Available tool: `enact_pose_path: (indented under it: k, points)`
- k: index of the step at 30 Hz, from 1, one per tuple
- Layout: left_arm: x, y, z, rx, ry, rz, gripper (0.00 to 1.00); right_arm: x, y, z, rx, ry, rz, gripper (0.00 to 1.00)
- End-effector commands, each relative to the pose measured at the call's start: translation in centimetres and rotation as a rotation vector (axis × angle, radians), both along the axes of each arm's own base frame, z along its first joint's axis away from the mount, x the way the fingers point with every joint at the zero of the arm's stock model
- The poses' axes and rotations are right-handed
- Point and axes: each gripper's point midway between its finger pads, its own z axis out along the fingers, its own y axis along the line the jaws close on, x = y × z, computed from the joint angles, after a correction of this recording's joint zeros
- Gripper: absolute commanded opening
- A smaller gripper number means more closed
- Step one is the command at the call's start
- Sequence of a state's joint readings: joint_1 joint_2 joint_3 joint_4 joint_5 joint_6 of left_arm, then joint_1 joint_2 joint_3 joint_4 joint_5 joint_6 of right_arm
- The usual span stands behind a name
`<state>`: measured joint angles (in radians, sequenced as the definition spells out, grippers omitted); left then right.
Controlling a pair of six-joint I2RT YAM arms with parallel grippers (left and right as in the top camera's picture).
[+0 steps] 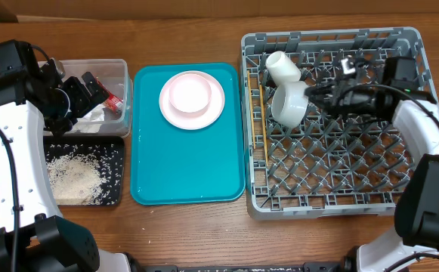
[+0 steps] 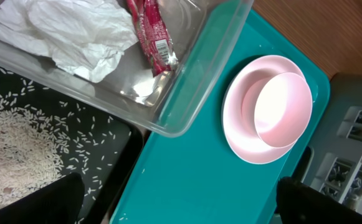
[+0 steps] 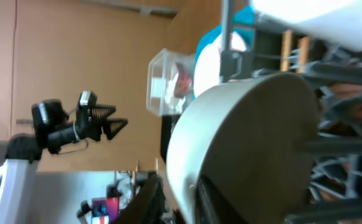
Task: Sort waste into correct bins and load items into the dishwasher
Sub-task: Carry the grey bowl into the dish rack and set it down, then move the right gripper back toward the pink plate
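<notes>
My left gripper [image 1: 91, 85] [image 2: 181, 205] hangs open above the clear tub [image 1: 125, 75], which holds the crumpled napkin [image 1: 94, 113] [image 2: 75, 31] and the red-and-white wrapper [image 1: 115, 100] [image 2: 151, 34]. Rice [image 1: 72, 177] [image 2: 12, 137] lies in the black tray [image 1: 117, 174]. A pink plate [image 1: 215, 106] [image 2: 243, 137] with a small bowl [image 1: 190, 92] [image 2: 283, 109] on it sits on the teal tray. In the grey dishwasher rack [image 1: 332, 208] stand a white cup [image 1: 283, 68], chopsticks [image 1: 263, 121] and a pale bowl [image 1: 291, 106] [image 3: 249, 137] on edge. My right gripper [image 1: 317, 97] [image 3: 179, 178] straddles that bowl's rim, slightly open.
The teal tray [image 1: 189, 166] lies between the bins and the rack. The rack's upright pegs are below my right gripper. Wooden table edge runs along the front.
</notes>
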<state>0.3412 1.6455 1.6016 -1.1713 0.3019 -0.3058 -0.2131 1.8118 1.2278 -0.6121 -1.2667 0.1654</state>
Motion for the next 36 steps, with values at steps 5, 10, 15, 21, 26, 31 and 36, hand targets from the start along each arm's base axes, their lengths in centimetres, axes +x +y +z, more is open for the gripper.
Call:
enact_pose_path:
  k: [5, 10, 15, 21, 26, 31, 36]
  points:
    - [0.1, 0.0, 1.3, 0.025, -0.041, -0.02, 1.0, 0.8, -5.7, 0.0, 0.01, 0.055, -0.157, 0.4]
    - [0.1, 0.0, 1.3, 0.026, -0.041, -0.021, 1.0, 1.3, -7.8, 0.7, -0.079, 0.101, -0.232, 0.4]
    - [0.1, 0.0, 1.3, 0.025, -0.041, -0.021, 1.0, 1.6, -7.7, 2.3, -0.271, 0.097, -0.276, 0.39]
    - [0.1, 0.0, 1.3, 0.025, -0.041, -0.021, 1.0, 2.2, -3.0, 7.0, -0.572, -0.048, -0.257, 0.39]
    - [0.1, 0.0, 1.3, 0.025, -0.041, -0.02, 1.0, 2.1, 5.9, 8.8, -0.737, -0.227, -0.147, 0.4]
    - [0.1, 0.0, 1.3, 0.025, -0.041, -0.021, 1.0, 1.0, 14.4, 7.9, -0.941, -0.423, -0.076, 0.47]
    - [0.1, 0.0, 1.3, 0.025, -0.041, -0.021, 1.0, -1.0, 23.4, 3.8, -1.105, -0.653, 0.116, 0.56]
